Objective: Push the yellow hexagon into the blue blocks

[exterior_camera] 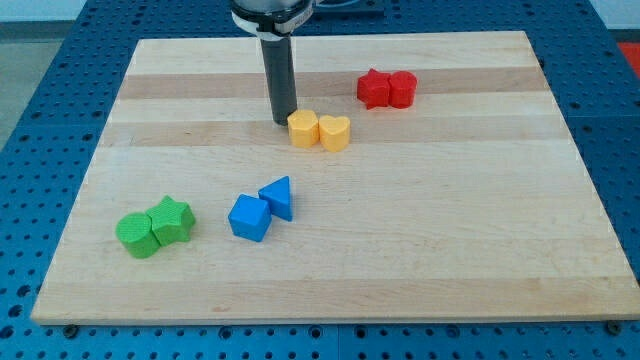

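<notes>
- My tip (283, 121) rests on the wooden worktop (450, 240), just beside the yellow hexagon (303, 129), on its upper-left side in the view; it looks to be touching it, though the angle leaves that unsure.
- The tool is a plain rod with no jaws, so it neither opens nor closes and grips nothing.
- The yellow hexagon sits touching a yellow heart-shaped block (335, 133) on its right.
- The 2 blue blocks, a blue cube (249, 218) and a blue triangular block (278, 197), lie touching each other, below and slightly left of the hexagon, with bare board between.
- Step in hand, as I judge it: lining up behind the hexagon, with the push toward the blue pair not yet made.
- The next move calls for a push down the view and a little left, kept centred so the hexagon does not slip sideways or drag the heart along.
- 2 red blocks (387, 89) and 2 green blocks (154, 227) lie well apart from that path.
</notes>
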`<action>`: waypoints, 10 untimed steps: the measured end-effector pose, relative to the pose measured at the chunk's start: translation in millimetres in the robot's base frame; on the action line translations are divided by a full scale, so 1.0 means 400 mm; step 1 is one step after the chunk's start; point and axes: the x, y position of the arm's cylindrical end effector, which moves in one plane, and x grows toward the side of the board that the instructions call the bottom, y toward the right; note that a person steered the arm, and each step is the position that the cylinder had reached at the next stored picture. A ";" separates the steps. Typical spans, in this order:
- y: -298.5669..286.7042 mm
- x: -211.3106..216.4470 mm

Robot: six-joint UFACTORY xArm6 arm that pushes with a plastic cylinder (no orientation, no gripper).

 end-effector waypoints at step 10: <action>0.005 0.070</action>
